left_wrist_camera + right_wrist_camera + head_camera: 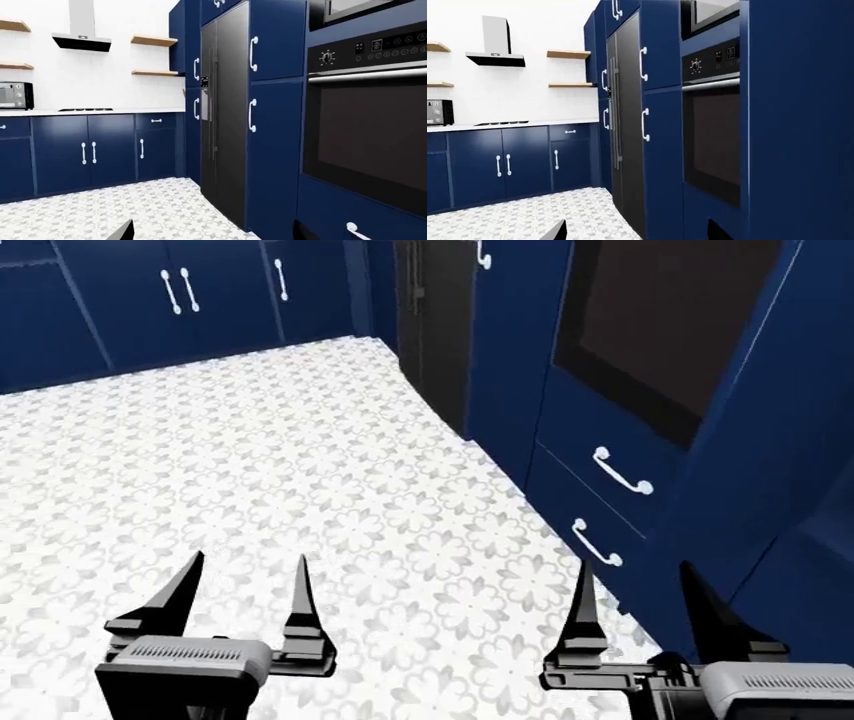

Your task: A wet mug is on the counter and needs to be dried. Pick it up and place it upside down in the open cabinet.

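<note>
The mug is out of view in all three views, and no open cabinet shows. The counter (133,110) is a white slab along the far wall, over navy doors; it also appears in the right wrist view, the counter (547,123). My left gripper (250,560) hangs open above the floral floor with nothing between its fingers. My right gripper (635,568) is also open and empty, close to the navy drawer fronts on the right. In the wrist views only the fingertips of the left gripper (213,232) and the right gripper (637,231) show, spread wide.
A tall dark fridge (223,115) and a built-in black oven (367,130) stand in navy cabinetry along the right side. Drawers with white handles (621,472) sit below the oven. The white floral floor (334,470) stretches ahead. A small appliance (15,95) rests on the far counter.
</note>
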You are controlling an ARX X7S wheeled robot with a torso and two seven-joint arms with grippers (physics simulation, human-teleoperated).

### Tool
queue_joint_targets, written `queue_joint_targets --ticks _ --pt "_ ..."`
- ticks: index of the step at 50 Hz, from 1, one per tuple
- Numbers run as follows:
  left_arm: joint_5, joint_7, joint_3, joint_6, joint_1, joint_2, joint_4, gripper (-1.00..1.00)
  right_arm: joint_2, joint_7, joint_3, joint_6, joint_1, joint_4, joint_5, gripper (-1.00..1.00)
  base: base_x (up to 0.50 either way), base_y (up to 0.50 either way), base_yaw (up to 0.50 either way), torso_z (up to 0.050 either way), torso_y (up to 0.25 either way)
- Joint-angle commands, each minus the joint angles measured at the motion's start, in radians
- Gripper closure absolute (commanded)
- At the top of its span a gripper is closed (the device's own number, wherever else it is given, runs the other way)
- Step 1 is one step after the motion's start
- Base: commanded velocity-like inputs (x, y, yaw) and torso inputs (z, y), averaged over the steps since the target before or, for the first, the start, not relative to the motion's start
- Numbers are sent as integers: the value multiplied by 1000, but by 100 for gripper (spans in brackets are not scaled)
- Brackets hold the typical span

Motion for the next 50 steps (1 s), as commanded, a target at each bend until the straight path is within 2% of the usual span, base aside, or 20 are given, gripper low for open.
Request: queue_joint_targets --ticks 1,50 --pt "-7 -9 -7 6 5 -4 5 -100 4 5 0 0 -1 1 5 -100 16 36 500 0 0" --pt "-22 -35 -14 20 11 -21 18 -100 21 23 -11 -15 -5 -6 11 -100 10 37 500 0 0"
